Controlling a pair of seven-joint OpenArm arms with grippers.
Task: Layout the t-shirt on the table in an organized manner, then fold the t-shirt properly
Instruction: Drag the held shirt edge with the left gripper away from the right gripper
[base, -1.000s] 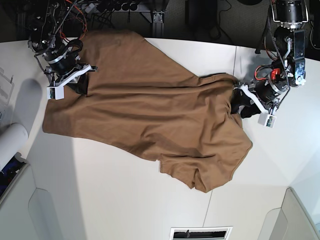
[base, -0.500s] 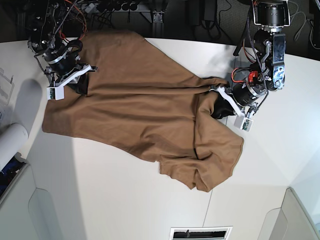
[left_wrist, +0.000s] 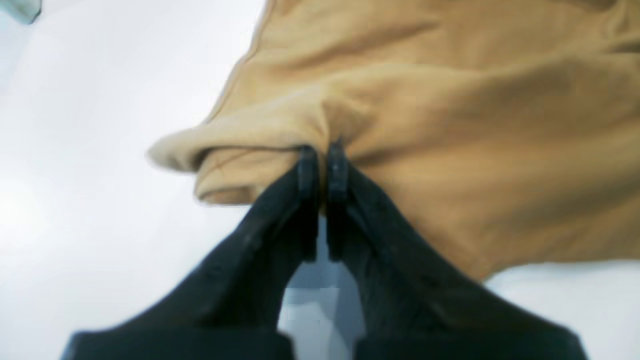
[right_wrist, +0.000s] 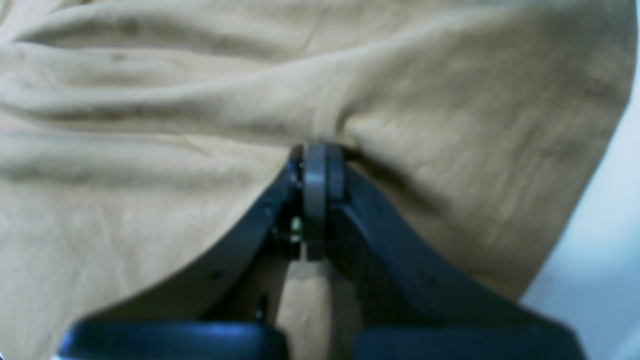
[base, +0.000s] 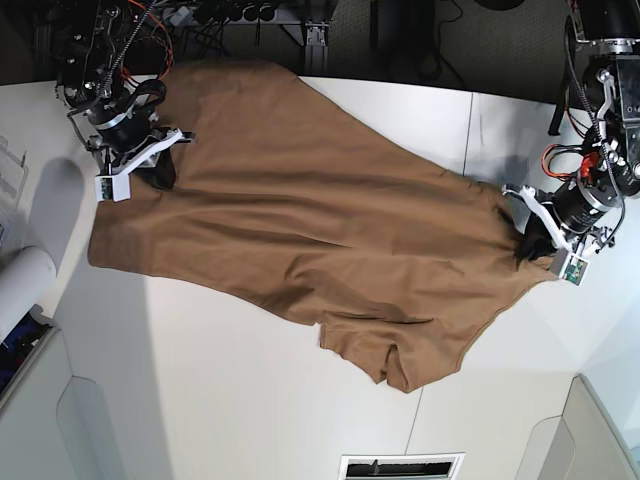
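Left wrist view: left gripper (left_wrist: 322, 160) pinches a rolled edge of the t-shirt (left_wrist: 450, 125), which looks to be soft, light cloth that is best held at hems. Right wrist view: right gripper (right_wrist: 315, 165) is clamped on a gathered fold. Only the base view shows the shirt spanning the desk (base: 230, 400) from 10 o'clock to 3 o'clock.

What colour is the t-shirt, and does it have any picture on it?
The t-shirt is plain tan-brown with no picture showing. The base view shows it best.
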